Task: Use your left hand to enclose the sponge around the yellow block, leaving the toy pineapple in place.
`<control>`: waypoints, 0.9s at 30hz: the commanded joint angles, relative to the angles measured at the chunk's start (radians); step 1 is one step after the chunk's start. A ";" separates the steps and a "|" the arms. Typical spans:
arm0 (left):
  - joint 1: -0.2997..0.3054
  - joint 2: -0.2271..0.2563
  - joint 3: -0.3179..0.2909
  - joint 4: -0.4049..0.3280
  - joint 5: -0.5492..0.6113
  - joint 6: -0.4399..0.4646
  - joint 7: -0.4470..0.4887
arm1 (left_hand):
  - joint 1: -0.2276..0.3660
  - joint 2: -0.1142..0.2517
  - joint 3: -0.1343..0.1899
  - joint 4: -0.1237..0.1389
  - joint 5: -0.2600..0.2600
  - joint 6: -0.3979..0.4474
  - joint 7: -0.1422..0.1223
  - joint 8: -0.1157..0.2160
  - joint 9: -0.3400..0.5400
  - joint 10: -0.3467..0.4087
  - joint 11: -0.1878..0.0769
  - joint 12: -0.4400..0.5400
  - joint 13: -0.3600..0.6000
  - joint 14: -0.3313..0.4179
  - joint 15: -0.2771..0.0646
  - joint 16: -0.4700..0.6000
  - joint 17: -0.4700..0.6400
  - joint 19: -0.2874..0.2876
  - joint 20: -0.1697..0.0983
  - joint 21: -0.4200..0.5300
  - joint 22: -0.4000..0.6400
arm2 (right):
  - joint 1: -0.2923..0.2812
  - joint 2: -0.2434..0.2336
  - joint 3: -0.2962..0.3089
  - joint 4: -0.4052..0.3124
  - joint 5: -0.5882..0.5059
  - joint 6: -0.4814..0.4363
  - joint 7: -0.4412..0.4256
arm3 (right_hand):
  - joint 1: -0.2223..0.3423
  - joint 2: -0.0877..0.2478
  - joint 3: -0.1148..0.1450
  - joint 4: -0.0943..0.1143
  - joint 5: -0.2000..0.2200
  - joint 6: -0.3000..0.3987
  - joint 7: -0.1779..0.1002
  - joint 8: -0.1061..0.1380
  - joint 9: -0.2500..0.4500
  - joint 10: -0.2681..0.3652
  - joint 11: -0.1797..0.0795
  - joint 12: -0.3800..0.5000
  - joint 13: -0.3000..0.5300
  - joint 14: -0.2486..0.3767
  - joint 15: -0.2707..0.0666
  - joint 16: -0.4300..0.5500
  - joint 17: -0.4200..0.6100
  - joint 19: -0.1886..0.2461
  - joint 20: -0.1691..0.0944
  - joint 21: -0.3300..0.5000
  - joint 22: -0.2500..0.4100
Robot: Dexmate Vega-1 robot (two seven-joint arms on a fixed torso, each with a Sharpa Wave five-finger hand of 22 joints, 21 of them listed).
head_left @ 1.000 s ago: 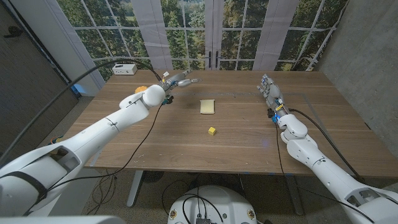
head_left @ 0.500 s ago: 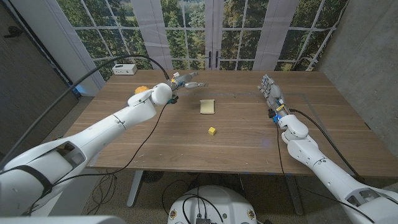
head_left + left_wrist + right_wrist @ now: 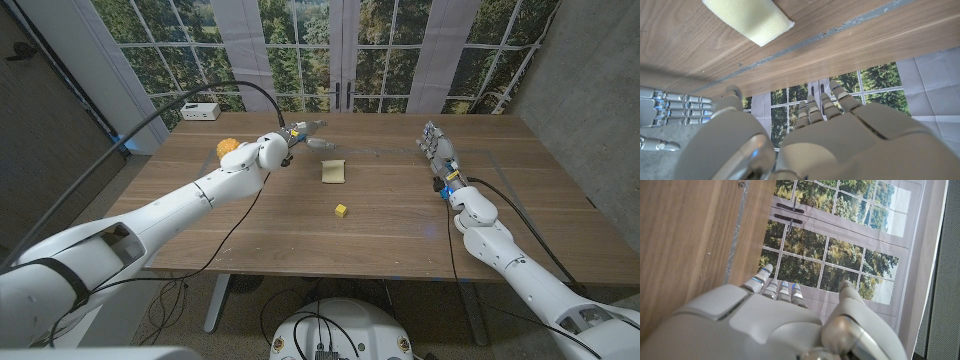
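Observation:
A pale yellow sponge (image 3: 334, 171) lies flat near the table's middle, and its edge shows in the left wrist view (image 3: 749, 18). A small yellow block (image 3: 342, 210) sits nearer the front, apart from the sponge. The toy pineapple (image 3: 227, 147) stands at the back left, beside my left arm. My left hand (image 3: 306, 134) hovers above the table just behind and left of the sponge, fingers spread, holding nothing; it shows in its wrist view (image 3: 805, 135). My right hand (image 3: 437, 146) stands on its edge at the right, fingers straight and empty, as in its wrist view (image 3: 770, 325).
A white box (image 3: 201, 111) sits at the back left corner. A grey tape line (image 3: 380, 150) runs across the table behind the sponge. Windows stand behind the table's far edge.
My left arm has swung a little right and down, carrying the open hand nearer the sponge. The pineapple now shows more from behind the arm. The right hand stays put.

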 commanded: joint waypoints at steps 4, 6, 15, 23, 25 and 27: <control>-0.062 -0.023 0.092 -0.019 0.199 0.093 -0.167 | 0.038 -0.008 -0.002 -0.018 0.008 0.039 -0.003 0.005 0.002 0.043 0.001 0.009 0.004 0.034 0.002 0.008 0.004 0.017 0.022 0.002 0.003 | -0.015 -0.005 0.007 -0.009 0.007 0.005 0.000 | -0.001 -0.008 -0.003 -0.004 0.005 0.003 0.001 0.003 0.003 0.007 0.008 0.005 0.003 -0.002 0.004 -0.004 0.000 0.002 0.006 -0.001 0.004; -0.065 -0.028 0.090 -0.014 0.202 0.091 -0.182 | 0.044 -0.010 -0.003 -0.020 0.009 0.044 -0.004 0.005 0.002 0.045 0.002 0.008 0.004 0.035 0.003 0.006 0.004 0.017 0.025 0.001 0.003 | -0.016 -0.006 0.007 -0.010 0.006 0.004 -0.002 | -0.001 -0.008 -0.003 -0.005 0.005 0.003 0.001 0.004 0.003 0.007 0.009 0.006 0.003 -0.002 0.005 -0.004 0.000 0.002 0.006 -0.001 0.004; -0.102 -0.049 0.140 -0.005 0.312 0.107 -0.273 | 0.084 -0.026 -0.009 -0.031 0.018 0.061 0.002 0.004 0.002 0.069 0.004 0.009 0.006 0.036 0.013 -0.001 0.005 0.014 0.046 -0.005 0.004 | -0.021 -0.002 0.009 -0.007 0.011 0.010 0.001 | -0.002 -0.008 -0.002 -0.005 0.006 0.004 0.001 0.004 0.003 0.007 0.011 0.005 0.003 0.000 0.005 -0.004 0.000 0.003 0.006 -0.001 0.004; -0.115 -0.073 0.179 0.002 0.422 0.120 -0.335 | 0.121 -0.046 -0.021 -0.036 0.031 0.089 0.018 0.008 0.004 0.082 0.006 0.007 0.008 0.036 0.031 -0.005 0.006 0.005 0.067 -0.014 0.005 | -0.025 -0.001 0.011 -0.005 0.014 0.015 0.004 | -0.003 -0.008 -0.003 -0.004 0.006 0.005 0.000 0.004 0.003 0.008 0.009 0.005 0.003 0.001 0.009 -0.003 0.000 0.003 0.006 -0.001 0.004; -0.112 -0.077 0.180 0.004 0.441 0.116 -0.341 | 0.129 -0.051 -0.025 -0.037 0.035 0.097 0.017 0.009 0.004 0.089 0.006 0.008 0.008 0.042 0.030 -0.004 0.006 0.005 0.072 -0.014 0.005 | -0.025 -0.001 0.011 -0.004 0.015 0.015 0.005 | -0.004 -0.008 -0.003 -0.004 0.006 0.005 0.000 0.004 0.003 0.008 0.009 0.006 0.003 0.002 0.008 -0.003 0.000 0.003 0.006 -0.001 0.004; -0.119 -0.087 0.183 0.012 0.449 0.115 -0.378 | 0.147 -0.060 -0.034 -0.037 0.045 0.112 0.016 0.010 0.005 0.114 -0.001 0.014 0.010 0.056 0.025 0.000 0.007 0.009 0.074 -0.015 0.006 | -0.025 -0.001 0.011 -0.003 0.015 0.016 0.006 | -0.004 -0.008 -0.003 -0.004 0.006 0.005 0.000 0.004 0.003 0.008 0.009 0.006 0.003 0.002 0.009 -0.003 0.000 0.004 0.006 -0.001 0.004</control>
